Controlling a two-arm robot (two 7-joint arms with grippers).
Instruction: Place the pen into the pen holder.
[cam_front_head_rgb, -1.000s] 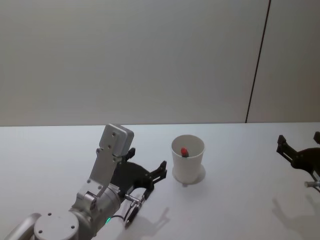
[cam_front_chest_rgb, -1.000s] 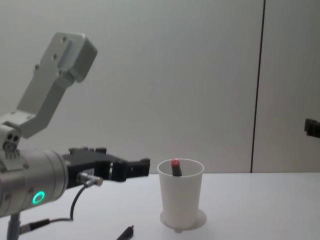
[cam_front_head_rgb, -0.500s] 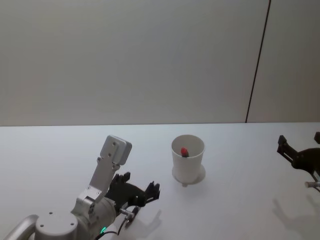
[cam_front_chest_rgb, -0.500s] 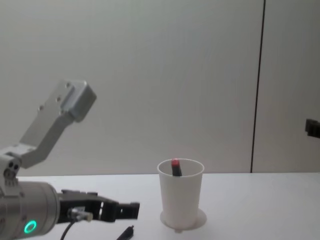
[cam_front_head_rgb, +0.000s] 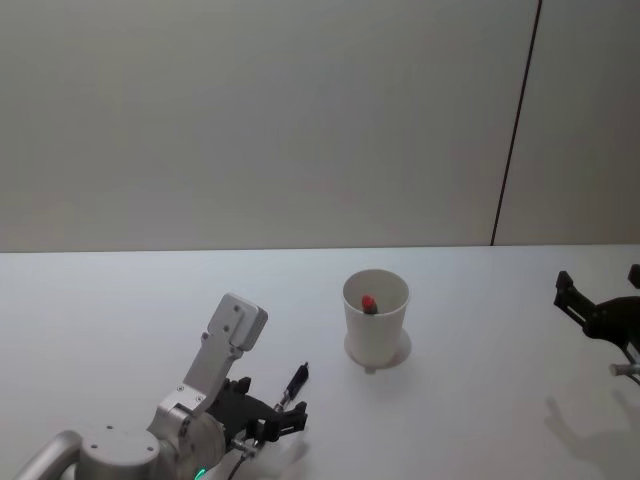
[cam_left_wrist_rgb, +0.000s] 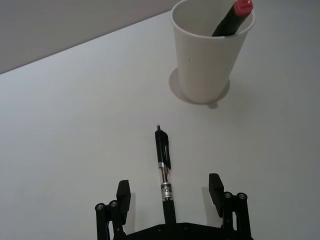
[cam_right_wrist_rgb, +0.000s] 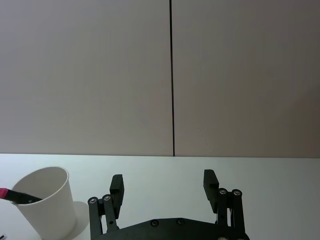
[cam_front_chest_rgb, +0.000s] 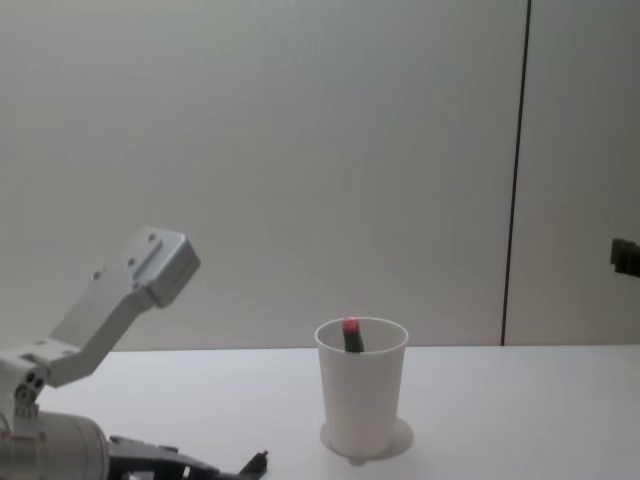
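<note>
Lower left in the head view, the left gripper (cam_left_wrist_rgb: 169, 181) sits low over the white table (cam_front_head_rgb: 480, 400), jaws wide open and gripping nothing. A black pen (cam_left_wrist_rgb: 162, 155) lies flat between its fingers (cam_left_wrist_rgb: 123, 192), touching neither, tip toward the pen holder (cam_left_wrist_rgb: 210, 65) at centre. A red-capped pen (cam_left_wrist_rgb: 235, 12) already leans inside it. Grasp, lift and drop all appear to remain. The right gripper (cam_right_wrist_rgb: 163, 185) hangs open and empty at the right edge

silver left arm (cam_front_head_rgb: 222, 350), black left gripper (cam_left_wrist_rgb: 169, 183), screws
</note>
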